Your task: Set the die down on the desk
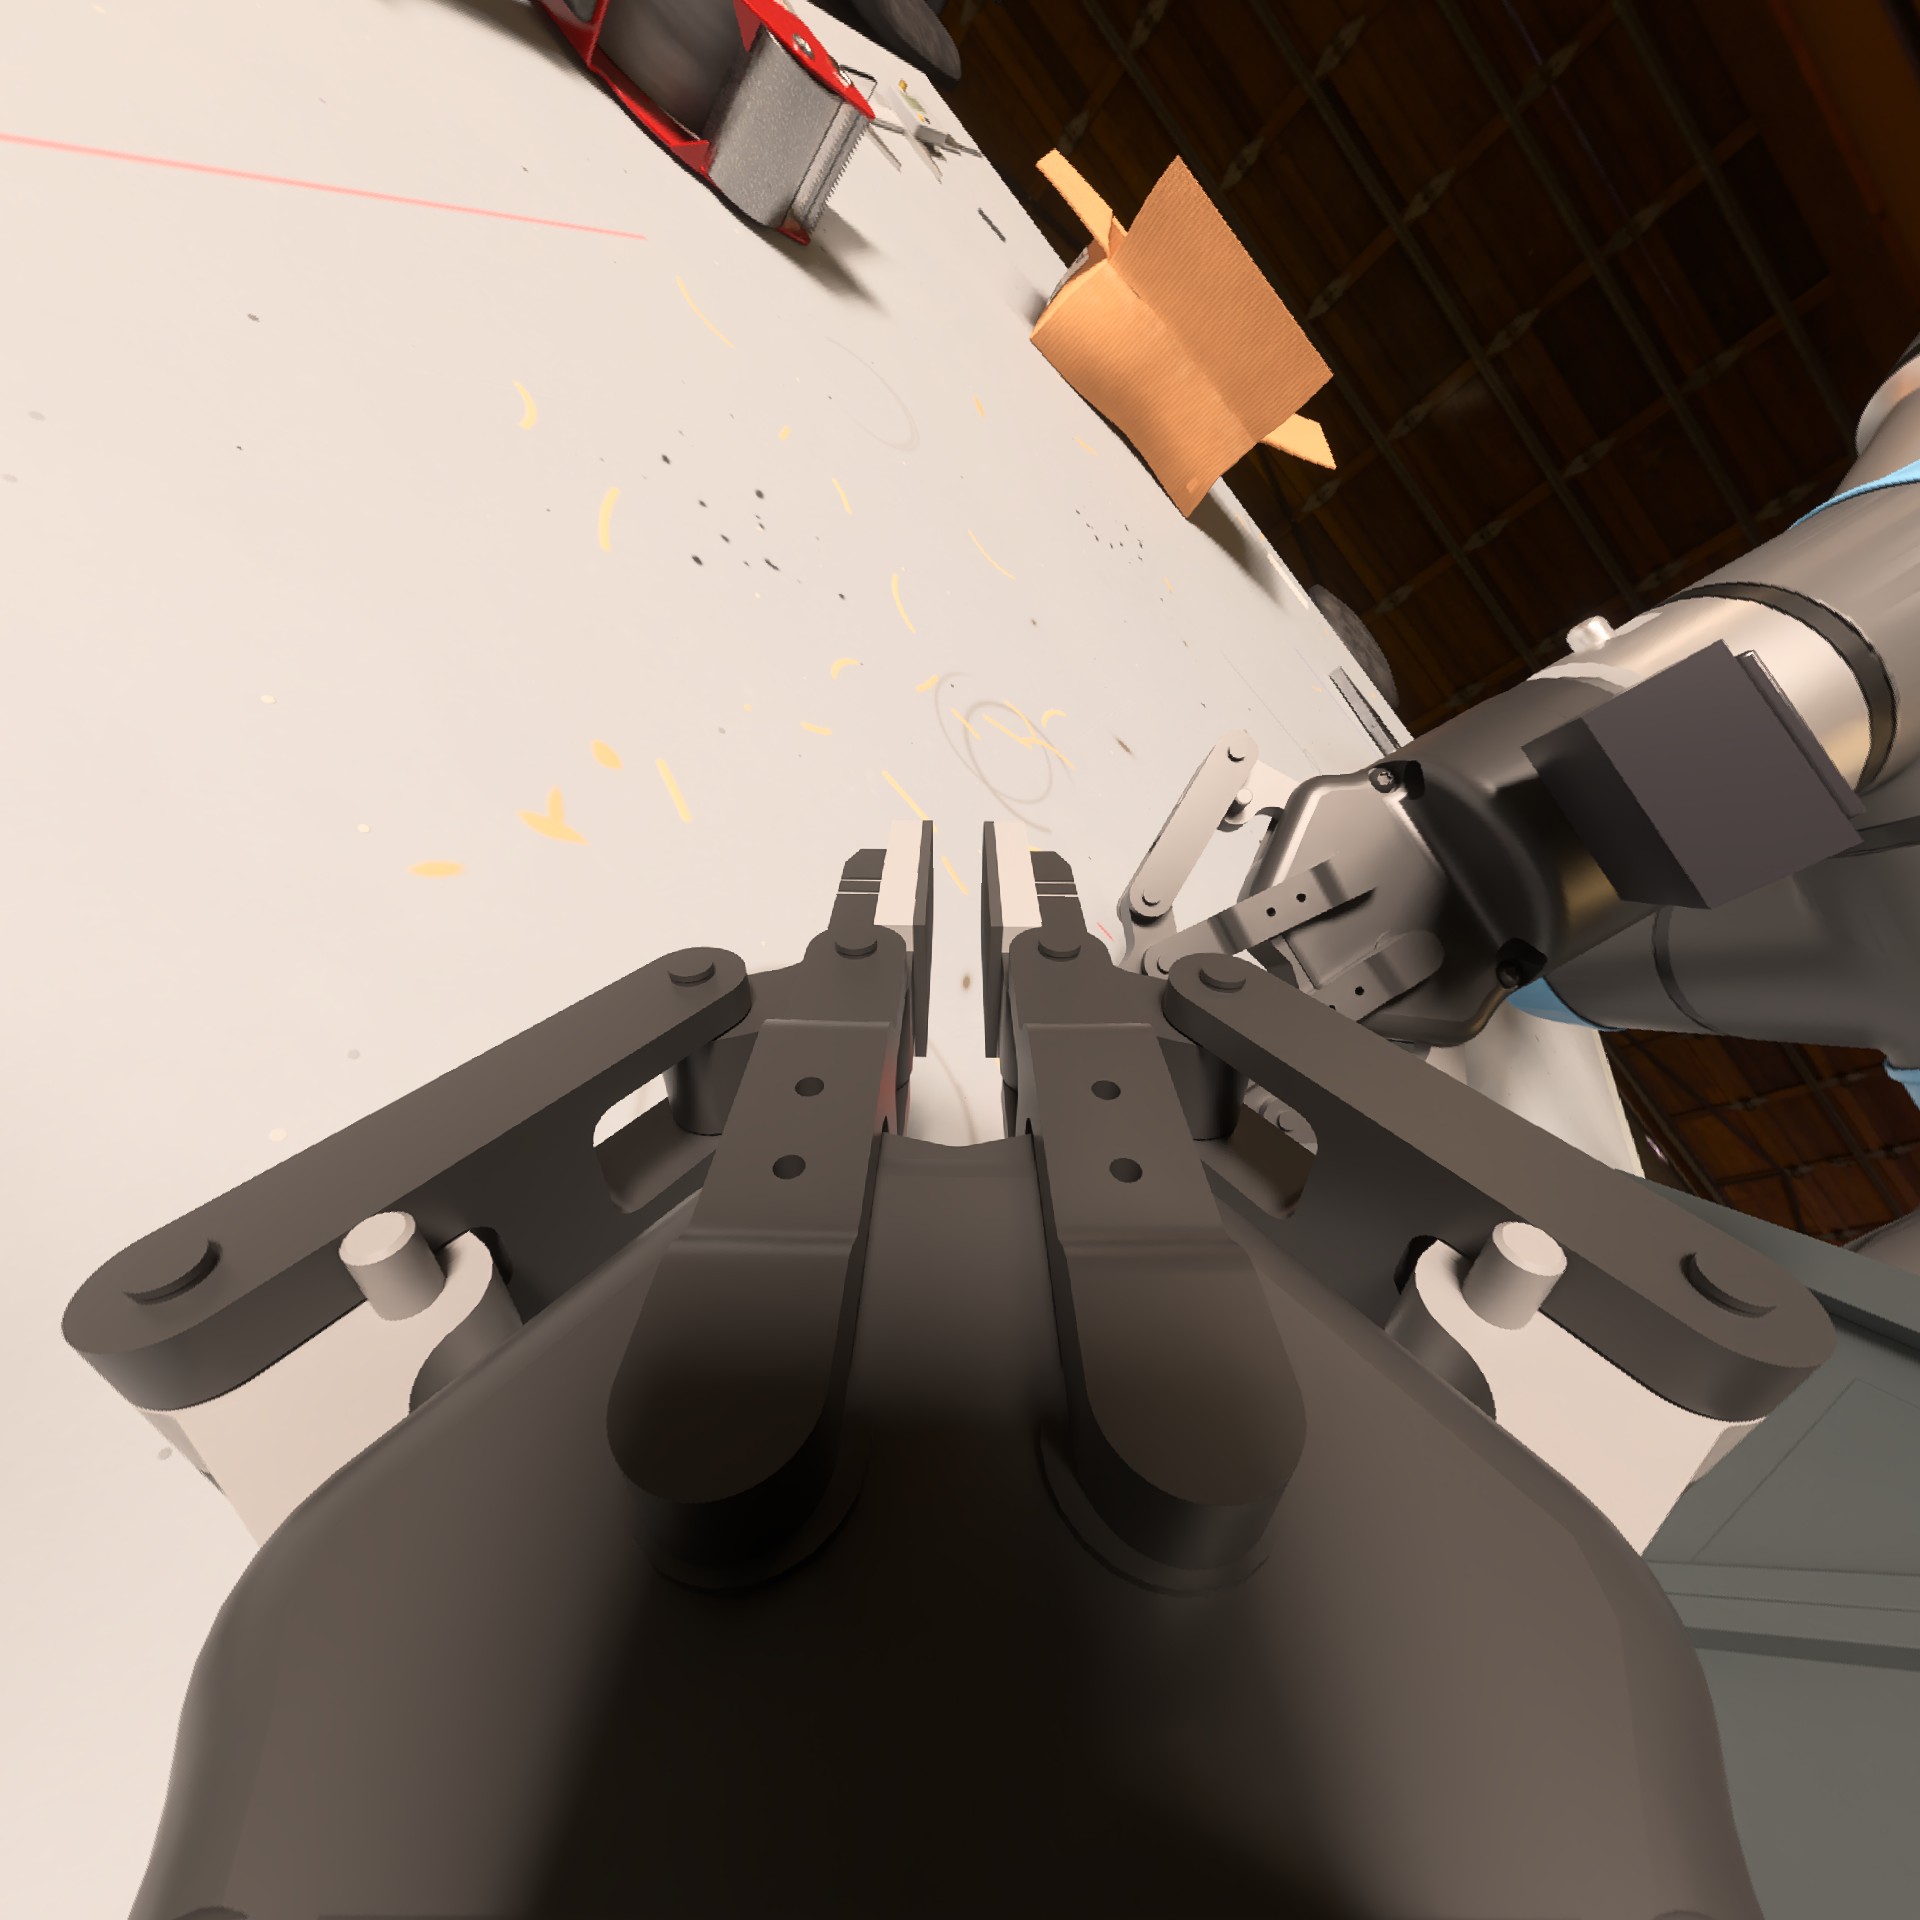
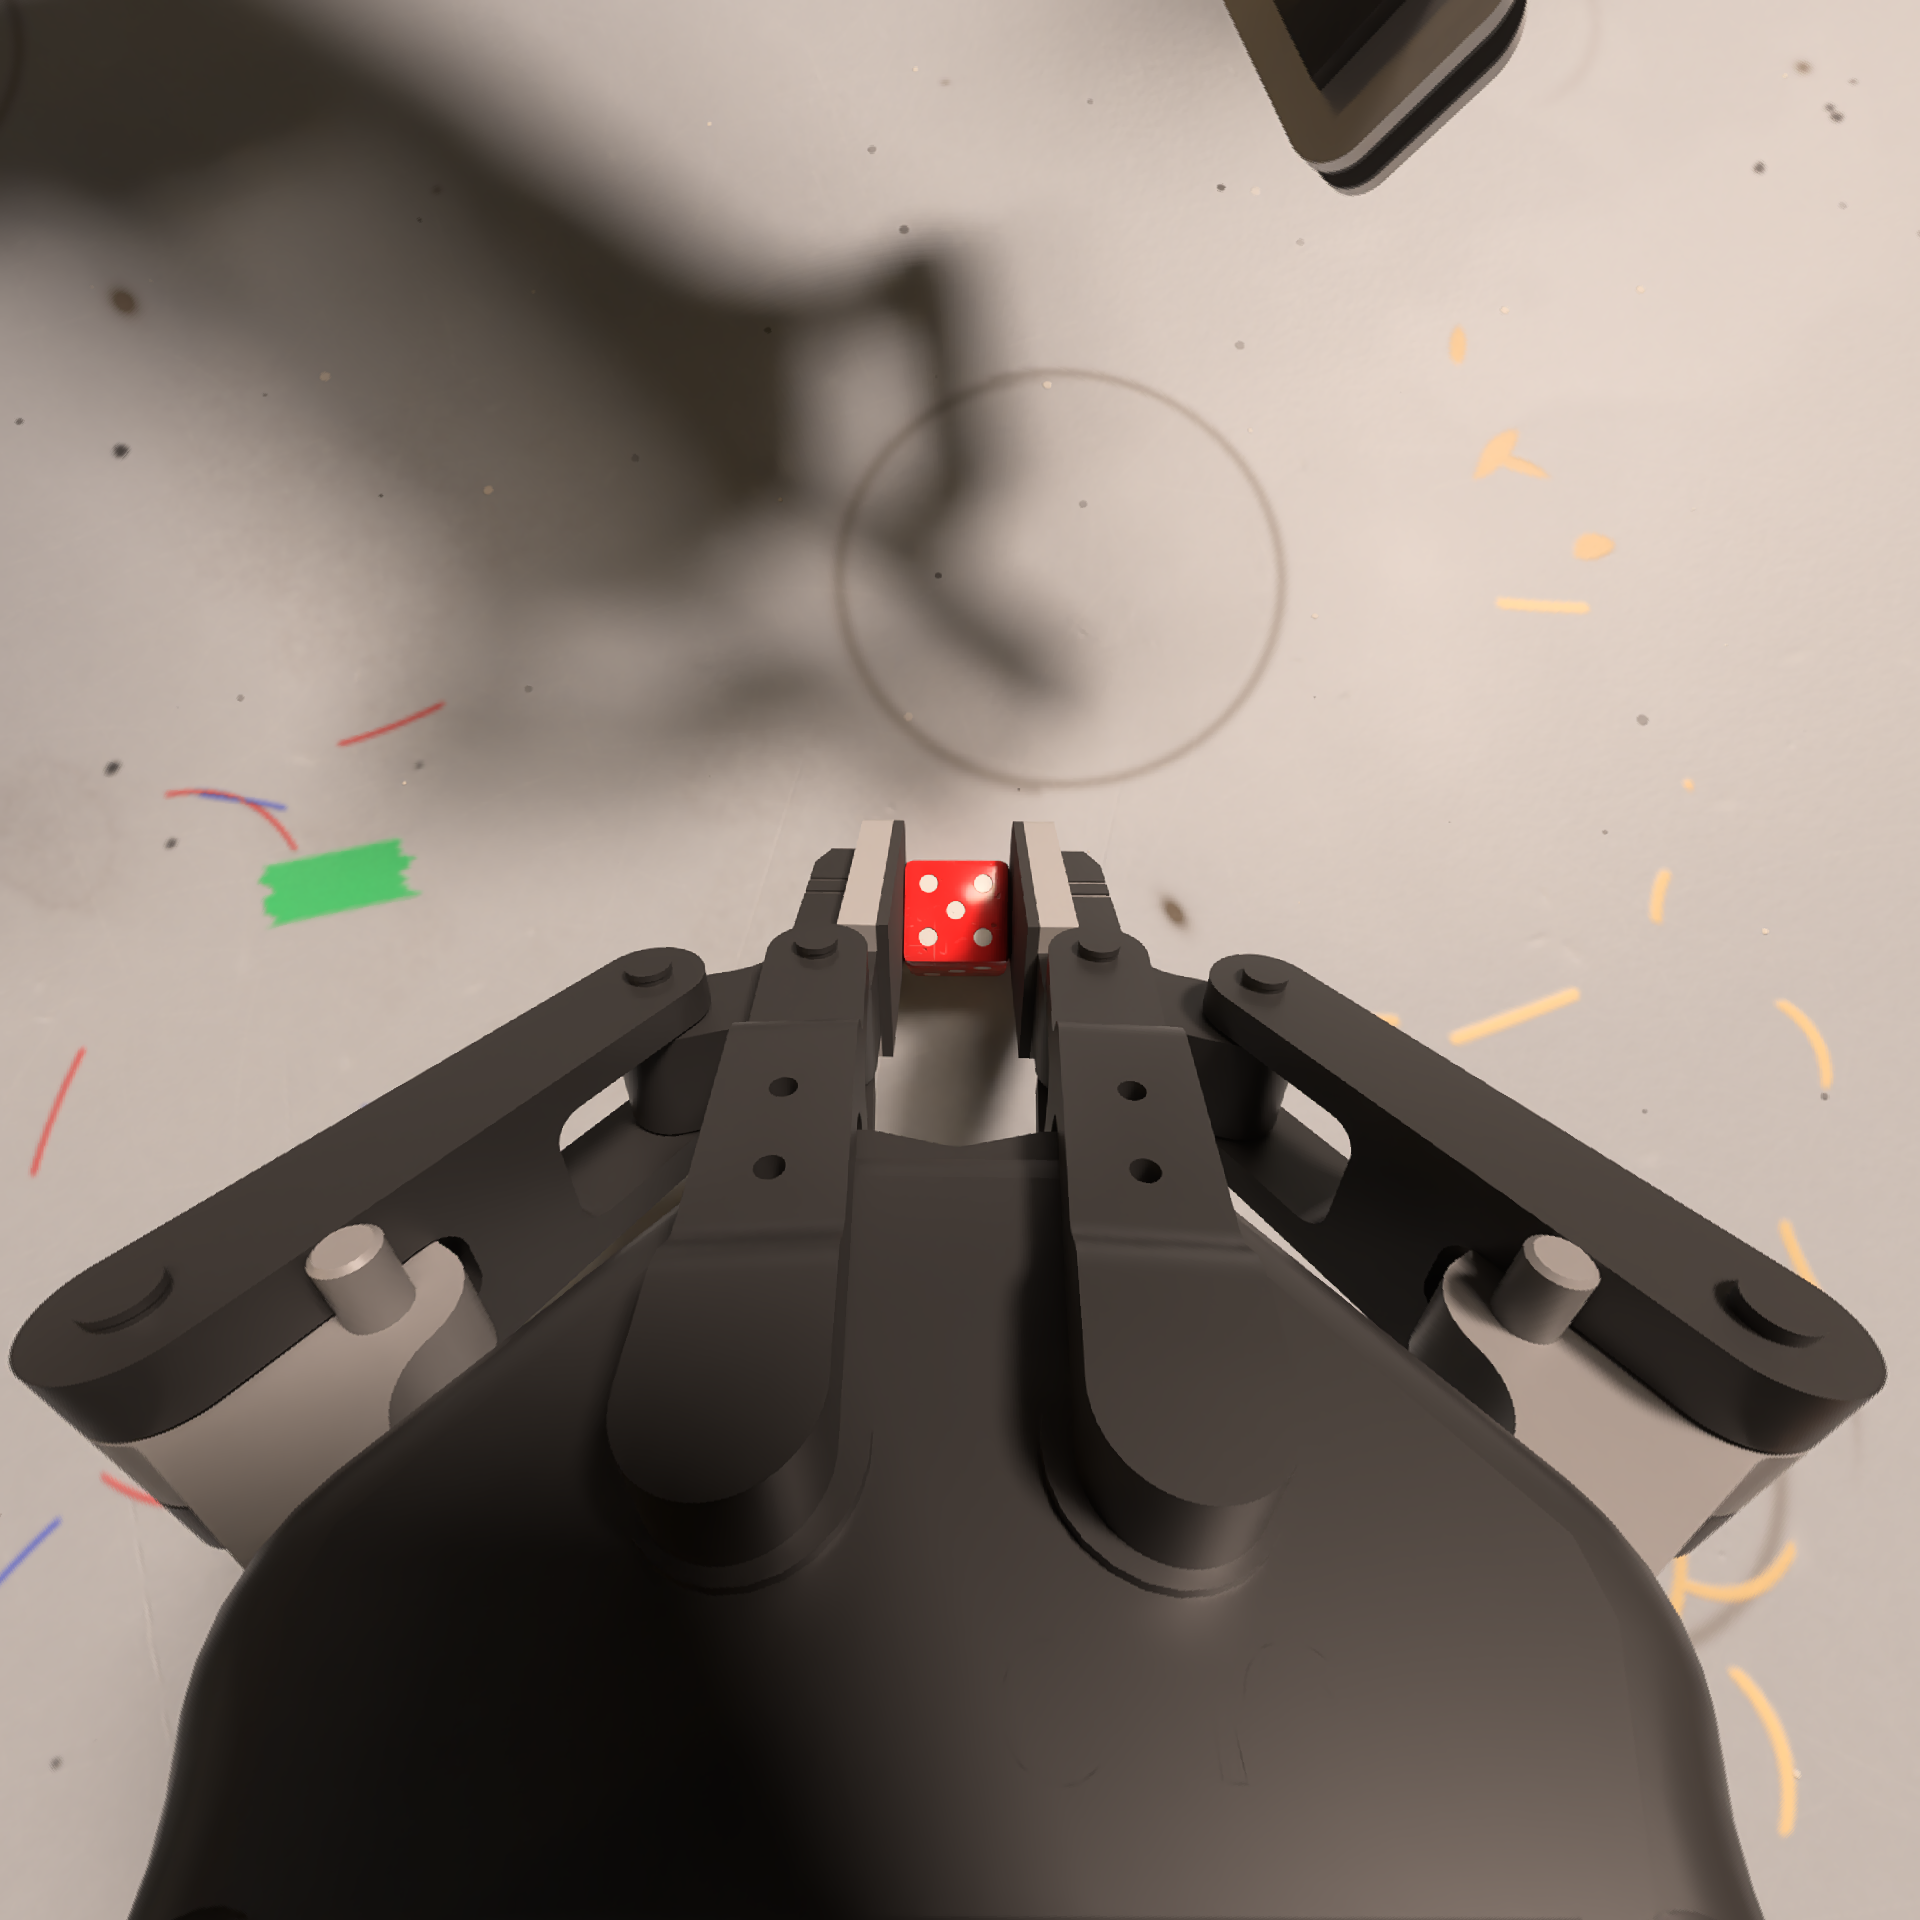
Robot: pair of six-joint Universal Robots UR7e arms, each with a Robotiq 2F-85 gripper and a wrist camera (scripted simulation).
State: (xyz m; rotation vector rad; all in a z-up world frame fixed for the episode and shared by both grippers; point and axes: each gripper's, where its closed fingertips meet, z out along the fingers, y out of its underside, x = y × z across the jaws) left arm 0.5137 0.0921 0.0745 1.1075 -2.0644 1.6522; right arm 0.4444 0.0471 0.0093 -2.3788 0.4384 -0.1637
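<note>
A red die (image 2: pixel 954 914) with white pips sits between the pads of my right gripper (image 2: pixel 956 894), which is shut on it and holds it above the pale desk (image 2: pixel 1455 727). The gripper's shadow falls on the desk ahead. My left gripper (image 1: pixel 957 883) is nearly closed, with a narrow gap and nothing between its pads, well above the desk (image 1: pixel 416 520). In the left wrist view the right gripper's body (image 1: pixel 1351 904) comes in from the right, close beside my left fingers. Its fingertips and the die are hidden there.
A red and grey tape dispenser (image 1: pixel 717 104) lies at the far end of the desk. An open cardboard box (image 1: pixel 1174 322) sits at the desk's right edge. A green tape patch (image 2: pixel 338 881) is stuck left of the die. A dark flat object (image 2: pixel 1371 83) lies ahead to the right.
</note>
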